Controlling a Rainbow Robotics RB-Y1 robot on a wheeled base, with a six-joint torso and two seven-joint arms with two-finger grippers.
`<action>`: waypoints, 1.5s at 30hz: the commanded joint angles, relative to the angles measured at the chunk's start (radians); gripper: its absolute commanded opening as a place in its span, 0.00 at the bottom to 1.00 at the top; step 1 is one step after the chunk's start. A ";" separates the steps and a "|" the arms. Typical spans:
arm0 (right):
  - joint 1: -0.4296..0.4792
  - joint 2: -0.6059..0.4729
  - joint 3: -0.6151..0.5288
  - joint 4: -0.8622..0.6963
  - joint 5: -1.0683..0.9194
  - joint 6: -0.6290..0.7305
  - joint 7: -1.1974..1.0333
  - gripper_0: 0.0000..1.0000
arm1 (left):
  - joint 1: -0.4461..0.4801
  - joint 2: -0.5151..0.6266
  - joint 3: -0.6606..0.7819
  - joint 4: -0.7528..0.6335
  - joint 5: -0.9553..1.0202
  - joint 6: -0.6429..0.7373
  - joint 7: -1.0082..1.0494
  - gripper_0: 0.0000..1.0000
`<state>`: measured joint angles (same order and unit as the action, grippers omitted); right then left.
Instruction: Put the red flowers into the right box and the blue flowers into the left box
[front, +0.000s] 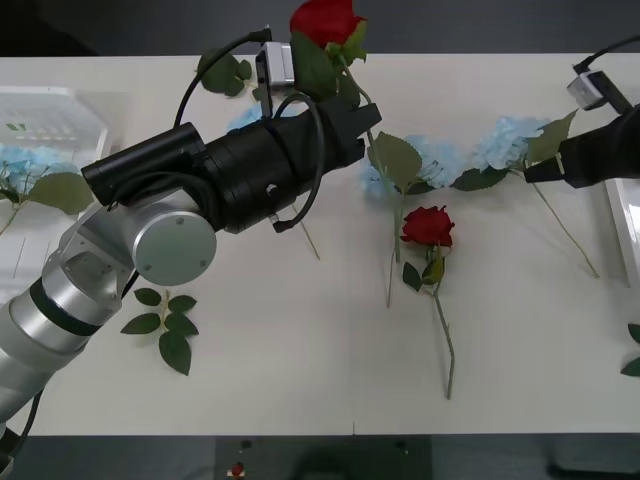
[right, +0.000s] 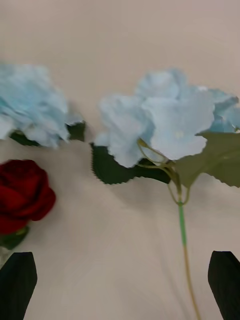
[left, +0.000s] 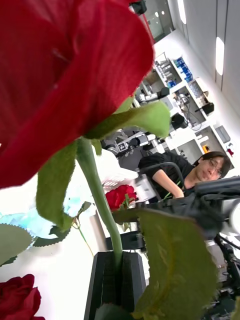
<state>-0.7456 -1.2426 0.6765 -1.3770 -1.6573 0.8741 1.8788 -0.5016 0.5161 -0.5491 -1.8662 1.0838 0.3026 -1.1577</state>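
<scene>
Above the white table (front: 300, 360), the left gripper (left: 116, 280) is clamped on a deep red fabric rose's (front: 325, 20) thin green stem, light but floppy, while the right gripper (right: 120, 282) hovers apart over a pale blue hydrangea-like flower (right: 160, 115).

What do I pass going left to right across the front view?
Left box → leaf sprig → left gripper holding a red rose → red rose on the table → blue flower → right gripper → right box.

left gripper (front: 345, 95) clamped and raised, right gripper (right: 120, 280) spread
</scene>
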 joint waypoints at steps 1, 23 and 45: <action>0.198 -0.032 -0.242 -0.019 -0.257 0.013 0.214 1.00 | -0.025 -0.008 -0.008 -0.016 0.012 -0.008 -0.023 0.00; 0.606 0.204 -0.531 -0.269 -0.736 0.039 0.826 1.00 | -0.025 -0.010 -0.008 -0.016 0.022 -0.008 -0.019 0.00; 0.514 0.542 -0.324 -0.389 -0.613 -0.208 0.826 1.00 | -0.021 -0.010 -0.008 -0.016 0.030 -0.008 -0.016 0.00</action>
<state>-0.1875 -0.7199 0.3250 -1.7378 -2.2754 0.6941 2.6757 -0.5018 0.5159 -0.5497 -1.8651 1.1077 0.3026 -1.1577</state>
